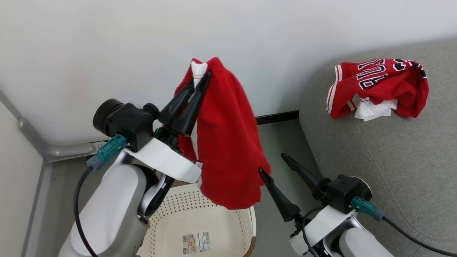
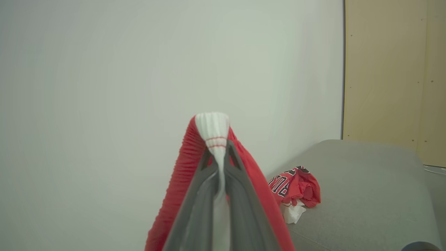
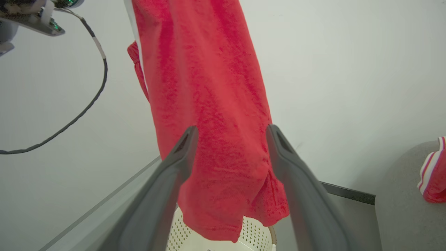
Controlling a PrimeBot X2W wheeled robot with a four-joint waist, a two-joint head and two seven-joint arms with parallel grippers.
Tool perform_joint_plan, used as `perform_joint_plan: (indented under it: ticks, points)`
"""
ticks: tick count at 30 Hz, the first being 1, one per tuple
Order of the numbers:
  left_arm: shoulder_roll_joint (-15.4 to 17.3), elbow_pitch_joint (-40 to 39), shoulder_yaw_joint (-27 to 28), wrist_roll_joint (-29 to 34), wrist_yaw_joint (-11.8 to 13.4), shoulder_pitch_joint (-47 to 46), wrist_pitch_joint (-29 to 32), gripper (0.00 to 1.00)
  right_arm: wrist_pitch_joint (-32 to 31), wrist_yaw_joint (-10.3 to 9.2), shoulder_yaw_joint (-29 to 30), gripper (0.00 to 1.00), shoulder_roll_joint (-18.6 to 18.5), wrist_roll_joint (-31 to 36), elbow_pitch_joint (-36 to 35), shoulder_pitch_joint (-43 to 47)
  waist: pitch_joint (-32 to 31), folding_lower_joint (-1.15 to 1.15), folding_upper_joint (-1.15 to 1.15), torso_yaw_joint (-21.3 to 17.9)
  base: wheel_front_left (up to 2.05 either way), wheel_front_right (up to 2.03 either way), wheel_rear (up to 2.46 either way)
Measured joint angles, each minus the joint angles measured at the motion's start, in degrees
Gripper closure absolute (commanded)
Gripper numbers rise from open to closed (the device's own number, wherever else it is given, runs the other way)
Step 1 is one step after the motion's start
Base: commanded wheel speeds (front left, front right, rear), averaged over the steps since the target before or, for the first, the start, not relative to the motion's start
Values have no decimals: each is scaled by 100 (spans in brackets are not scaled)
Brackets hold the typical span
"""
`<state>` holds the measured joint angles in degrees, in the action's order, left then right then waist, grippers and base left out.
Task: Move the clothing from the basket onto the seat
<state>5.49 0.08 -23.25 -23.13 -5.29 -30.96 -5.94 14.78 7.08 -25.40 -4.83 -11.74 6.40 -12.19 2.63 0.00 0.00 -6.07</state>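
Above the basket point(image 1: 171, 205), the left pincer point(image 1: 203, 78) is clamped shut on the gathered top edge of the red shorts point(image 1: 228, 150). They hang full length, apparently raised so the hem will not drag on the way to the seat point(image 1: 392, 171) right of the basket. The jersey point(image 1: 385, 85) lies crumpled there. Just right of the basket, the right pincer point(image 1: 272, 162) stands fully spread and empty. The left forearm and the frame edge hide part of the basket, and the jersey's folded lettering is only partly readable.
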Motion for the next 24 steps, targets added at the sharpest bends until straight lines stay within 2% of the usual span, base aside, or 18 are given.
perform_joint_plan:
  ticks: [13,14,15,24]
  points:
    - [-164,-328,-499,5,-49,-152,294,100,0,0,-131,0,7,-15,69,-231,26,0,0,-23,0,0,0]
    - [-164,-334,-523,5,-49,-152,315,100,0,0,-166,21,2,-31,105,-235,26,0,0,-22,0,0,0]
    - [-163,-347,-537,5,-49,-152,344,100,0,0,-240,100,-12,-37,166,-235,27,0,0,-21,0,0,0]
    - [-154,-397,-494,5,-32,-152,493,100,0,0,-387,100,-79,-83,211,-243,38,0,0,-32,0,0,0]
